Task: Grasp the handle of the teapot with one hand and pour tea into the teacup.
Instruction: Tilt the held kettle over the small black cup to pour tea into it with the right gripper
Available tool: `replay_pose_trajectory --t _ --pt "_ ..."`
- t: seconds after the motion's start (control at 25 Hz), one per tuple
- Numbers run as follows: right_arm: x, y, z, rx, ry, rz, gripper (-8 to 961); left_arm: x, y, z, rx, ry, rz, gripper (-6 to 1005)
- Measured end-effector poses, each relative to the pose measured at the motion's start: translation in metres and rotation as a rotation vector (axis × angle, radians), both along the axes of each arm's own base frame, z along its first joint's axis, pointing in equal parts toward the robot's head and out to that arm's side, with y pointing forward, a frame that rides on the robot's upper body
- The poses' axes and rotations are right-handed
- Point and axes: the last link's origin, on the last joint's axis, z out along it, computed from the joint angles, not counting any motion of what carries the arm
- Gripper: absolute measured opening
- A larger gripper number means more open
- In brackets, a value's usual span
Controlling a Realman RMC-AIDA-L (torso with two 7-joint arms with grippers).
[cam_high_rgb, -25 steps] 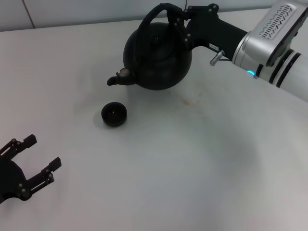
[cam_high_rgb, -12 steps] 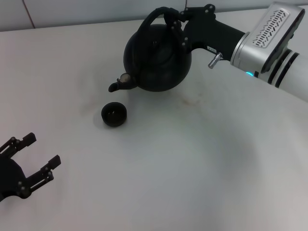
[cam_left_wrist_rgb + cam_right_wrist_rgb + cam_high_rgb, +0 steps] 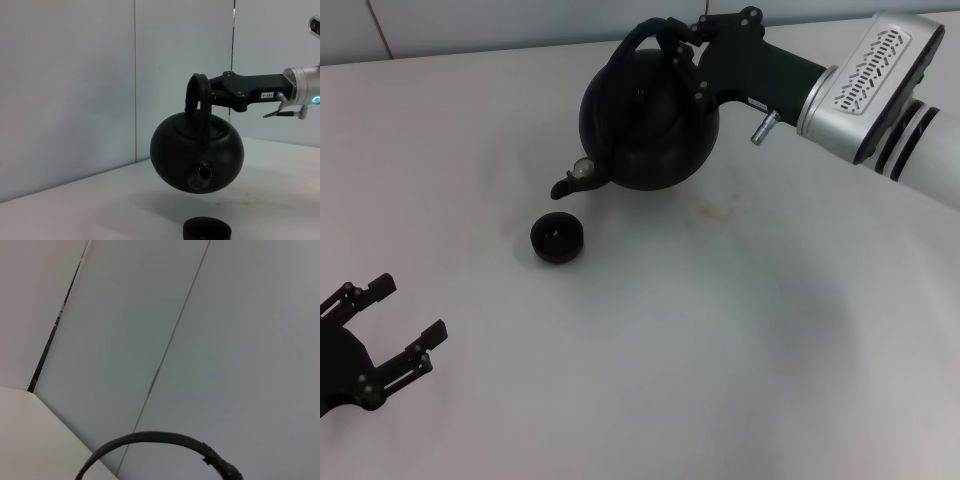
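White table [image 3: 720, 330], pale wall panels behind. Teapot [image 3: 645, 125] tipped further than a moment ago, spout lower, nearer the teacup [image 3: 557, 238]. Right gripper [image 3: 688, 45] clamped on the handle [image 3: 655, 30], holding the pot aloft, arm reaching in from the right. Left gripper [image 3: 380, 335] parked low, fingers spread wide.

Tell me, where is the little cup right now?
In the head view, the teacup sits on the table, left of centre, just below the spout of the raised teapot.

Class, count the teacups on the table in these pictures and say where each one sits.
1. The teacup stands on the white table, just below the spout of the lifted teapot. None seems hidden.
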Motion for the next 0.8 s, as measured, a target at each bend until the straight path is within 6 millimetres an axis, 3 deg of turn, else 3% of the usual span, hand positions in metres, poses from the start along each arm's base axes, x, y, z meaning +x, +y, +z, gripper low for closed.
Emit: replay_pose_trajectory --t 0.8 --pt "-0.0049 0.0039 -0.0015 0.027 -0.061 0.044 65 0.0001 0.0011 -0.0001 0.0 0.002 0.0 802"
